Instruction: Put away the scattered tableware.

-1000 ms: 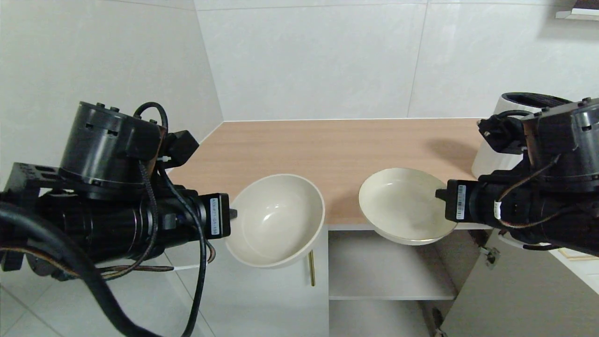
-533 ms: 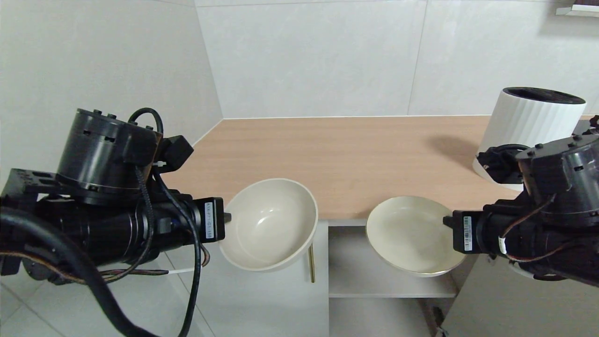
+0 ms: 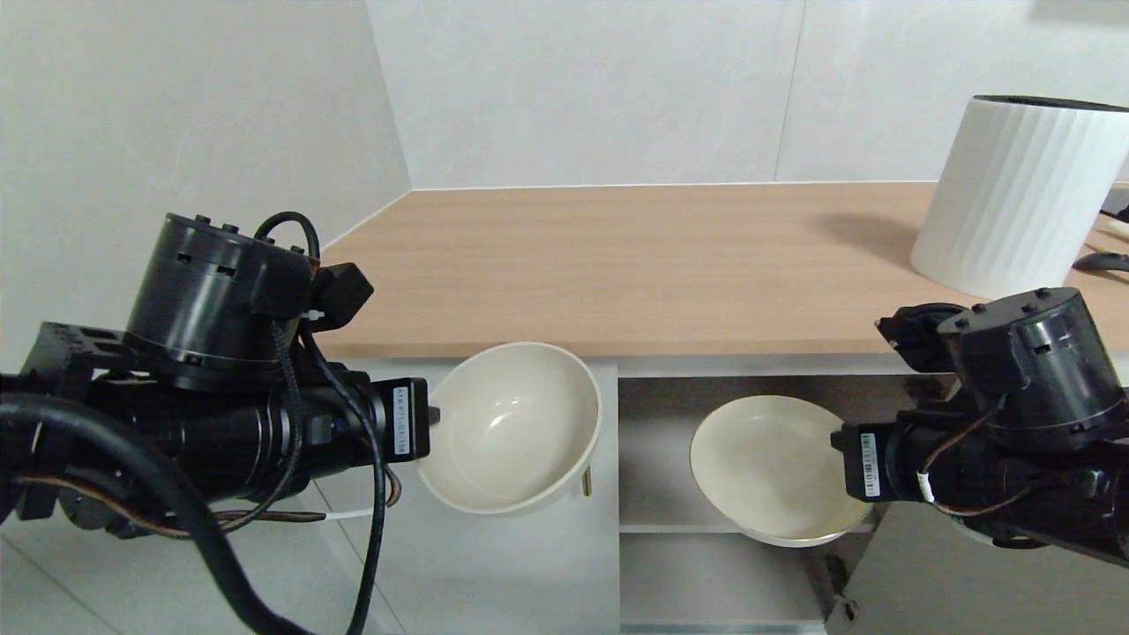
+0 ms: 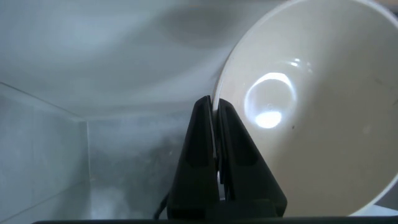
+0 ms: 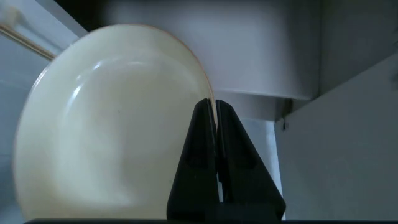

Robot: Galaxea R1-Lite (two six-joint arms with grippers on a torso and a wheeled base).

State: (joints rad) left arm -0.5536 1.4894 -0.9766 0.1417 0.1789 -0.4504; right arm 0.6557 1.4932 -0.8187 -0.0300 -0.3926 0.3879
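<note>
1. My left pincer [image 3: 433, 413] is pinching the rim of the bowl [image 3: 512, 423] at 9 o'clock, in front of the shut cabinet door [image 3: 494, 573]. The bowl hangs tipped. I judge an edge grip is all so wide a shape allows.
2. My right pincer [image 3: 835, 438] is pinching the plate [image 3: 763, 463] by its rim at 3 o'clock, nearly level, just above the shelf [image 3: 657, 529] of the open cabinet.
3. The countertop [image 3: 635, 265] lip hangs at the plate's 12 o'clock and the swung-open door [image 3: 922, 573] stands at its 4 o'clock. The shelf lies bare at its 9 o'clock, so I judge there is room to slide inward.
</note>
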